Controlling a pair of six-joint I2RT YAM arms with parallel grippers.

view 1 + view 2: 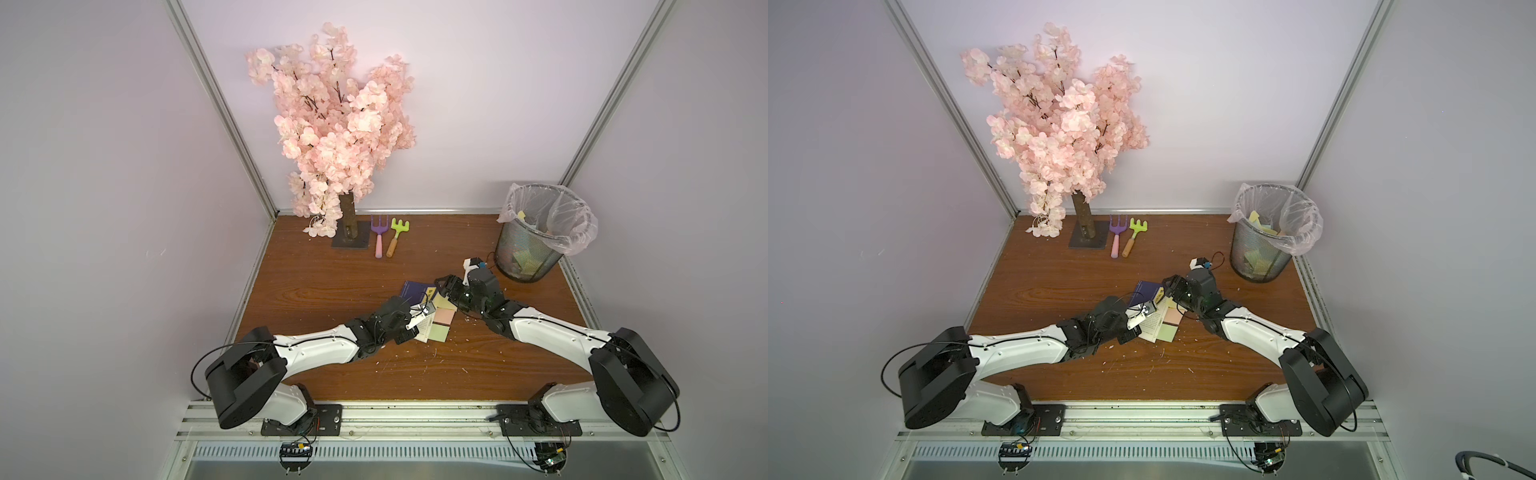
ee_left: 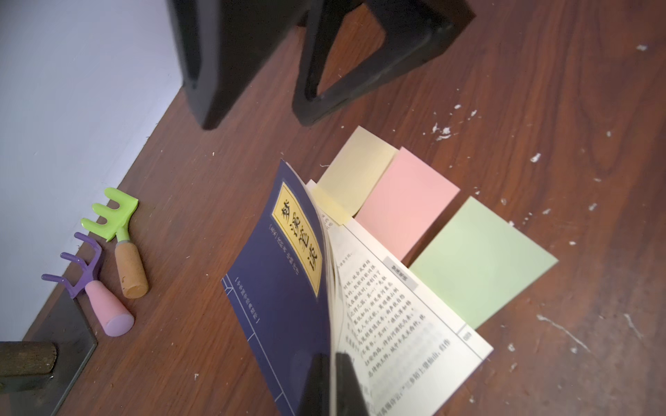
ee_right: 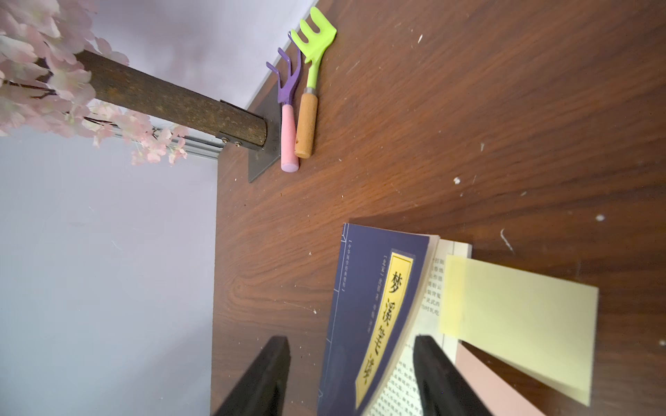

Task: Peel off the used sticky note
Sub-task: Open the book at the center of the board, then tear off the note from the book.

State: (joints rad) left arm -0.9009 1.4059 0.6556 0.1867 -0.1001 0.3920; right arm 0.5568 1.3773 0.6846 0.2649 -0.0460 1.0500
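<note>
Both top views: the left gripper (image 1: 420,319) (image 1: 1144,314) is clamped on the raised front leaves of a blue-covered book (image 1: 413,290) (image 1: 1148,290) at mid-table (image 1: 332,282). The right gripper (image 1: 445,286) sits at the book's far edge with its jaws parted. The pink sticky note (image 1: 444,318) and green sticky note (image 1: 439,333) jut from the open page toward the right arm. A mesh waste bin (image 1: 532,249) with coloured paper inside stands back right. Left wrist view: the left gripper (image 2: 331,363) pinches the cover and a sheaf of pages, lifted off the printed page below. The yellow sticky note (image 2: 356,169), pink sticky note (image 2: 403,205) and green sticky note (image 2: 479,259) sit in a row, stuck along that page's outer edge and overhanging onto the wood. The right gripper (image 2: 259,120) hangs just beyond the yellow one, spread and empty. Right wrist view: the right gripper (image 3: 351,340) straddles the book (image 3: 374,288) cover, fingers wide; contact cannot be told. The yellow sticky note (image 3: 519,324) clings to the page by one strip, beside one finger.
</note>
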